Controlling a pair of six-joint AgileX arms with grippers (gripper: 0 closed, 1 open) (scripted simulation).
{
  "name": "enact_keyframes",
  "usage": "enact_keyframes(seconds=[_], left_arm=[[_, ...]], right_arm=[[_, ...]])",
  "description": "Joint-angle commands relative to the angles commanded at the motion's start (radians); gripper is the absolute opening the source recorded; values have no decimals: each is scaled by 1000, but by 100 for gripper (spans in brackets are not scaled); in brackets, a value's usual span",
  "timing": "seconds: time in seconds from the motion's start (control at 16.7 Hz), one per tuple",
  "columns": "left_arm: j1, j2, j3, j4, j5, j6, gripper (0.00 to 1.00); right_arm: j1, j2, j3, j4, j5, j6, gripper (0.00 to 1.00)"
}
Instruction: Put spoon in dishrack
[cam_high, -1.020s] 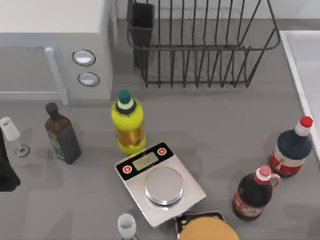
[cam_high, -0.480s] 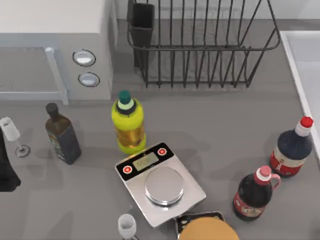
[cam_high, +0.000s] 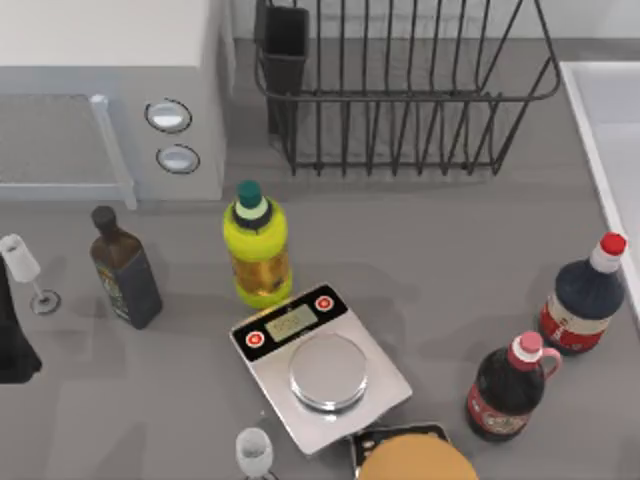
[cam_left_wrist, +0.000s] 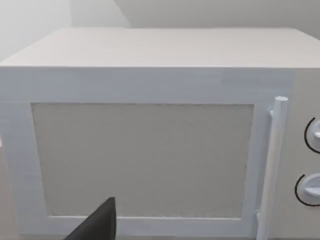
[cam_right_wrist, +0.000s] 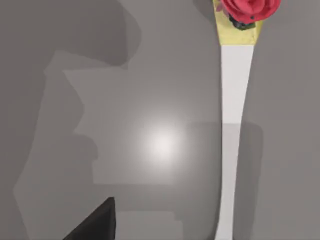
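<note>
Spoon (cam_right_wrist: 231, 150) first: the right wrist view looks straight down on a slim whitish handle lying flat on the grey table (cam_right_wrist: 150, 75). Its far end widens into a yellowish part under a red object (cam_right_wrist: 247, 7), and no rounded bowl can be made out. The right gripper (cam_right_wrist: 95, 222) hangs above the bare table beside that handle, apart from it; whether its grip is spread or closed cannot be told.

From above, nearest the bottom edge sit a round tan-topped item (cam_high: 415, 462) and a small stemmed glass (cam_high: 254, 452). Just beyond them is the silver kitchen scale (cam_high: 320, 365). To the right stand a dark bottle with a pink cap (cam_high: 510, 385) and, a little farther, a dark bottle with a red cap (cam_high: 583, 300).

At the left edge is the dark left arm (cam_high: 12, 340), next to a second stemmed glass (cam_high: 25, 268). Its left gripper (cam_left_wrist: 97, 225) faces the microwave (cam_left_wrist: 150, 150) door, grip state again impossible to tell.

Farther on come a dark square bottle (cam_high: 125, 270) and the yellow oil bottle (cam_high: 257, 250).

At the back, the black wire dishrack (cam_high: 400, 95) stands right of the microwave, its dark cup (cam_high: 286, 45) at the left corner.
</note>
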Motion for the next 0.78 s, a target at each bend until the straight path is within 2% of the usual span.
enact_keyframes(seconds=[0.42,0.78], left_arm=[[0,0,0,0,0,0,100],[0,0,0,0,0,0,100]], right_arm=[[2,161,-176,347,0,4,100],[2,179,-196,379,0,5,100]])
